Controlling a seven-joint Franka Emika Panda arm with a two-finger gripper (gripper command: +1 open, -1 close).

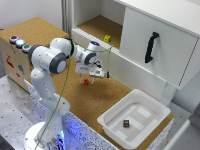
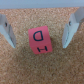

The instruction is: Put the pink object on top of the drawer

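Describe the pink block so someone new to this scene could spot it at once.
Find the cork-topped table in front of the white cabinet. The pink block sits on the cork directly beneath the arm's tool. It is reddish pink with black letters on its faces; the yellow block sits up on the cabinet shelf and the dark block lies in the white bin.

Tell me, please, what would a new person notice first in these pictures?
First, the white robot arm over the cork table, its hand open just above the pink object; the wrist view shows that block between the fingers, untouched. Then the white bin holding a small dark block, and a yellow block on the open cabinet shelf.
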